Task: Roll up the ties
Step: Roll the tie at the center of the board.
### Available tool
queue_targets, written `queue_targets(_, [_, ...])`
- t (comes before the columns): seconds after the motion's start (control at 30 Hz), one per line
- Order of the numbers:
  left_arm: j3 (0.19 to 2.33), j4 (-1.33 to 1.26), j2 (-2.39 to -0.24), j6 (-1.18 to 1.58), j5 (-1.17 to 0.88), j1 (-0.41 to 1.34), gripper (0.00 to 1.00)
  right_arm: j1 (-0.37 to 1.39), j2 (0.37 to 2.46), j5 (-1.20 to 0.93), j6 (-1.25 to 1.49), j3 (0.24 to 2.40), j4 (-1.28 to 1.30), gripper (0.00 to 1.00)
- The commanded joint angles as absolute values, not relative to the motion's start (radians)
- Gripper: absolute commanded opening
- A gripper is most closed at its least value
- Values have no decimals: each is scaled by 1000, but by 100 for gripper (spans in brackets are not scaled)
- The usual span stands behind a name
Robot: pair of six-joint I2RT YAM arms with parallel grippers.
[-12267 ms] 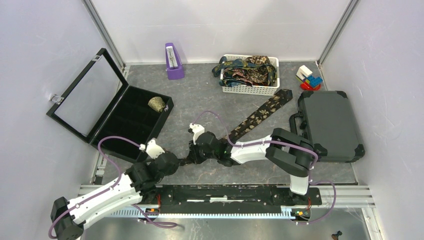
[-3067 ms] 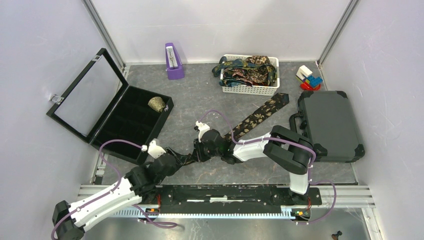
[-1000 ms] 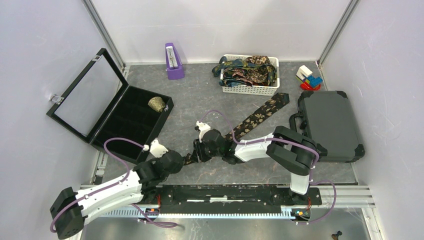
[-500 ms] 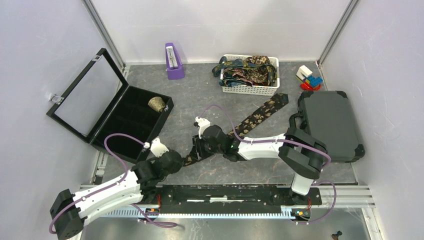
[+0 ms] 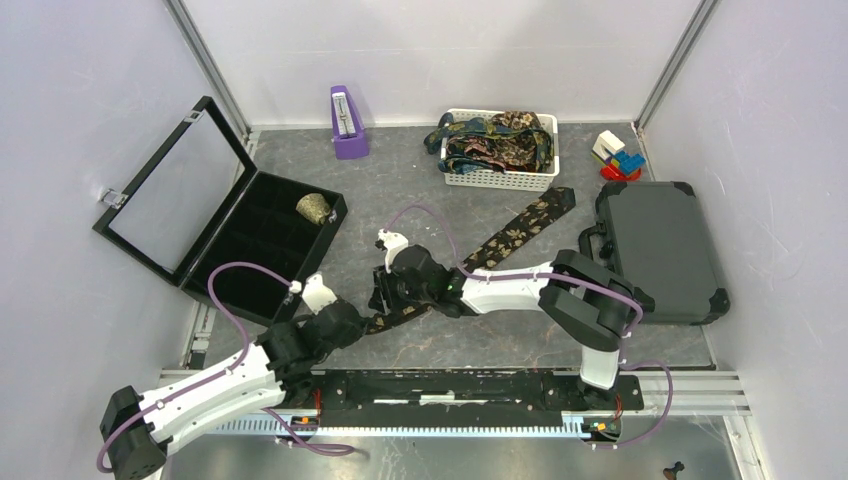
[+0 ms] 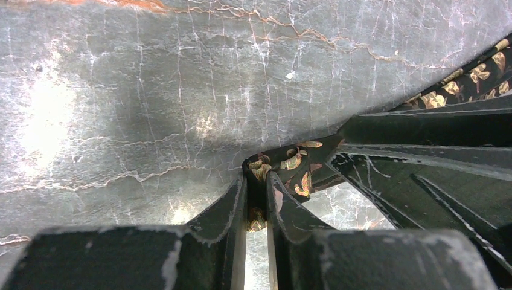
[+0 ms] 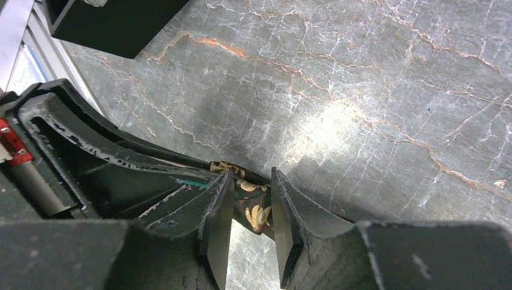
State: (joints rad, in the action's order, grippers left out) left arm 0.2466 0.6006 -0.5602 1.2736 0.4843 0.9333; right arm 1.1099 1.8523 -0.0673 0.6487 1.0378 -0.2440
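From above, the tie (image 5: 520, 225) slants across the worktop (image 5: 420, 190) from near-left to far-right; the left wrist shows my left end effector (image 6: 256, 181) pinching its folded end; the right wrist shows my right end effector (image 7: 250, 181) part open above it; I judge the rolling barely begun, and next that fold needs turning over.

Grey marbled tabletop (image 5: 400, 195), pale lilac walls (image 5: 450, 50)

Robot lab test cell, plain white walls (image 5: 450, 50), aluminium corner posts (image 5: 207, 65), grey marbled tabletop (image 5: 400, 190)
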Motion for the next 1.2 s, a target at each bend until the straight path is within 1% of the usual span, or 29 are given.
queue_targets(0.0, [281, 617, -560, 1209, 477, 935, 2, 1115, 1884, -69, 641, 1064, -247, 35])
queue_targets(0.23, [287, 627, -562, 1210, 490, 935, 2, 1115, 1936, -52, 636, 1070, -216, 35])
queue_targets(0.33, [287, 629, -560, 1211, 494, 935, 2, 1115, 1944, -40, 643, 1057, -198, 33])
queue_targets(0.57, [279, 634, -555, 1222, 503, 936, 2, 1118, 1899, -30, 662, 1009, -191, 32])
queue_targets(0.73, [279, 640, -557, 1229, 517, 934, 2, 1121, 1861, 23, 667, 1005, -136, 31])
queue_targets(0.97, [281, 639, -562, 1229, 518, 935, 2, 1124, 1836, 54, 672, 982, -123, 31])
queue_targets(1.17, [278, 640, -561, 1229, 519, 935, 2, 1116, 1830, 106, 638, 1038, -86, 31])
